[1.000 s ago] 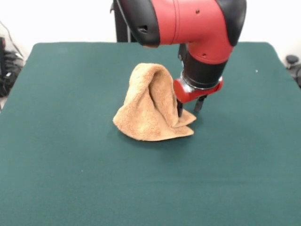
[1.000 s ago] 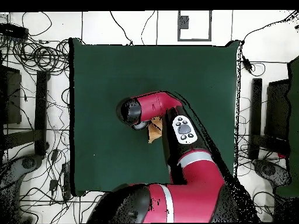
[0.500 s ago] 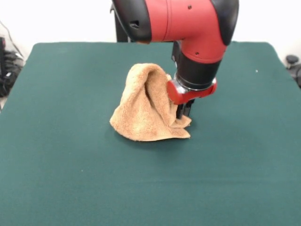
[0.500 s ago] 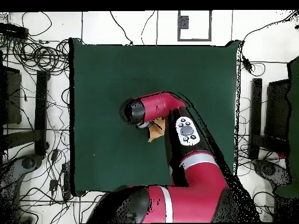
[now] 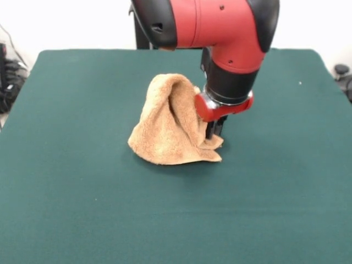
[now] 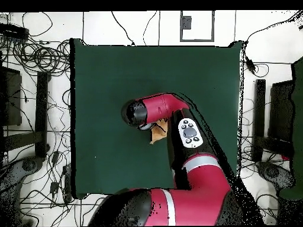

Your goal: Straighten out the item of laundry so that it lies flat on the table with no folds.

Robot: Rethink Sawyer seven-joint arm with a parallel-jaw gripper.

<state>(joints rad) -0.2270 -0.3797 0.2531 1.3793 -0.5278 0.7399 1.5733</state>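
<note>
Hand clenched on towel edge; fingertips hidden by cloth; overhead, arm covers most.

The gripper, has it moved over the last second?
Yes. In the front view the gripper has shifted leftward across the table, toward the towel, and its fingers have shut on the towel's right edge.

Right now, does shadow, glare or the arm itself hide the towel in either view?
Front view: even light, no glare; the towel shows clearly, with a faint shadow on the table, and its right edge meets the gripper. Overhead view: the arm covers nearly all of it, leaving a tan sliver.
</note>
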